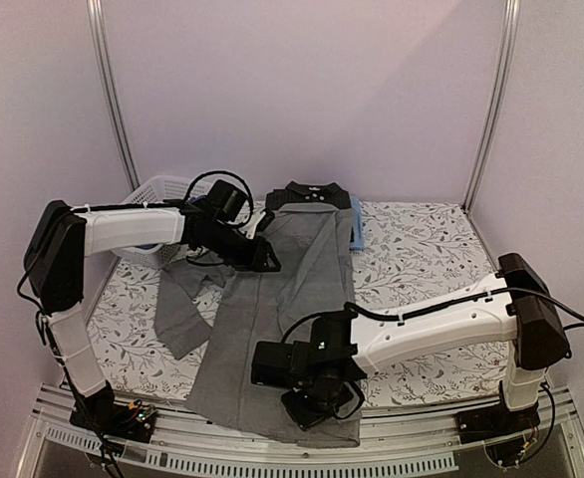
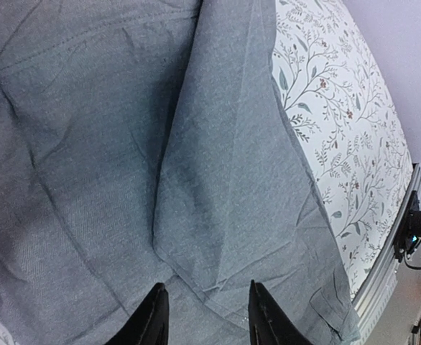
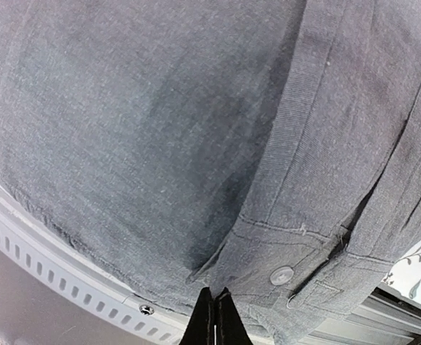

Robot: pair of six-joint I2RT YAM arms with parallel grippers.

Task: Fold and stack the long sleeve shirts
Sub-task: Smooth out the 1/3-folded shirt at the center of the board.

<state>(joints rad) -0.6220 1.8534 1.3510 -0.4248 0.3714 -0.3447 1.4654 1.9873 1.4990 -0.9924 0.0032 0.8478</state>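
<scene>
The grey shirt (image 1: 287,299) lies lengthwise down the table, collar at the back and hem at the near edge. One sleeve (image 1: 177,314) spreads to the left. The black shirt (image 1: 310,194) lies behind its collar, and a strip of the light blue shirt (image 1: 357,237) shows beside it. My left gripper (image 1: 268,255) is part open well above the grey cloth near the shoulder. My right gripper (image 1: 307,406) is shut at the hem, pinching grey cloth (image 3: 218,287) next to a buttoned cuff (image 3: 282,274).
A white lattice basket (image 1: 157,194) stands at the back left behind the left arm. The floral tablecloth (image 1: 422,249) shows to the right of the shirt. The metal front rail (image 1: 392,438) runs under the hem, also in the right wrist view (image 3: 45,237).
</scene>
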